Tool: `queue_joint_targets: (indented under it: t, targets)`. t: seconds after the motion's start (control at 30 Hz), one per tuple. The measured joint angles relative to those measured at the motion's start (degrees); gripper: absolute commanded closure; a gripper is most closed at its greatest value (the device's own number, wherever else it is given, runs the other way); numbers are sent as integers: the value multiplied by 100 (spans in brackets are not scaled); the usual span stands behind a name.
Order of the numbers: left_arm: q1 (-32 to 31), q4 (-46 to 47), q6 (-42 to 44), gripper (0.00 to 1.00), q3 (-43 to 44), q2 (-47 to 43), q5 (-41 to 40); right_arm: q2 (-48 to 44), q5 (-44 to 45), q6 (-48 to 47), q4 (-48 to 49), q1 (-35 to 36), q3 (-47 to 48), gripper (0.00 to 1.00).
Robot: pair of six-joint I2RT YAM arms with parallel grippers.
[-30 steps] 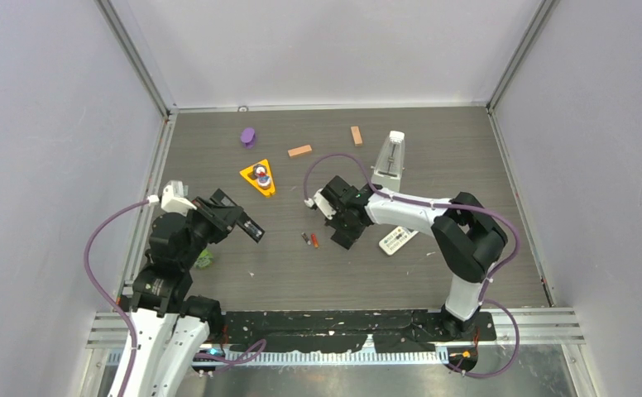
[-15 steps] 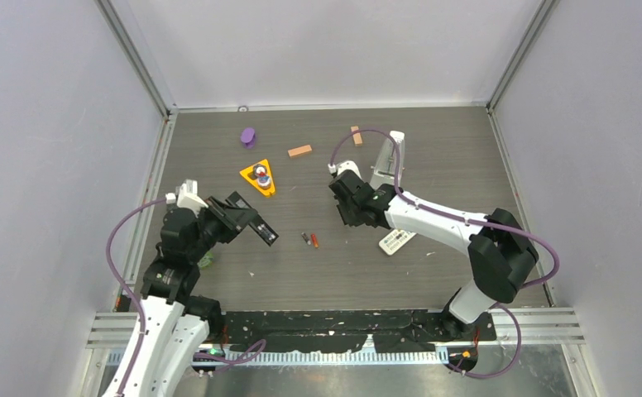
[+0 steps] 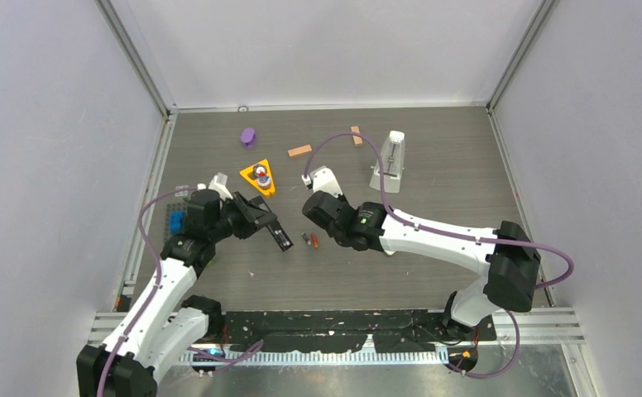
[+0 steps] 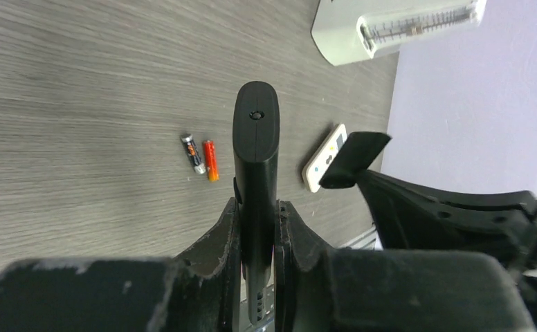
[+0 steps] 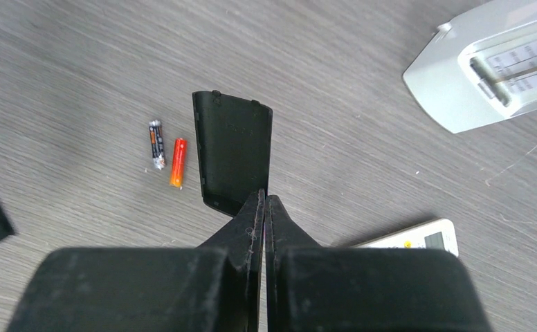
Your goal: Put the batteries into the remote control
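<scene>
Black remote sits edge-on in the left gripper. The jaws are squeezed tight on its long sides and most of it pokes out past the fingertips. In the top view it's well away from the white metronome, off to that thing's near-left.

The batteries, one dark and one red-orange, lie side by side on the grey wood-grain table. They're on the same near-left side of the metronome, a bit closer to it than the black remote is.

The right gripper is pinched fully closed on the edge of a flat black panel. It's holding the panel just on the metronome side of the batteries.

A small white remote lies flat on the metronome's near side, closer to it than the batteries are.
</scene>
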Motion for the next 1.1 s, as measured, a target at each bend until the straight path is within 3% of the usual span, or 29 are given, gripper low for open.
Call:
queue_joint_targets:
  t: [0.4, 1.1]
  targets:
    - [-743, 588, -260, 100, 24, 680, -236, 337, 938, 68, -807, 876, 1005, 95]
    - [-957, 1436, -898, 100, -109, 625, -804, 1294, 1458, -247, -1668, 1429, 1980, 95]
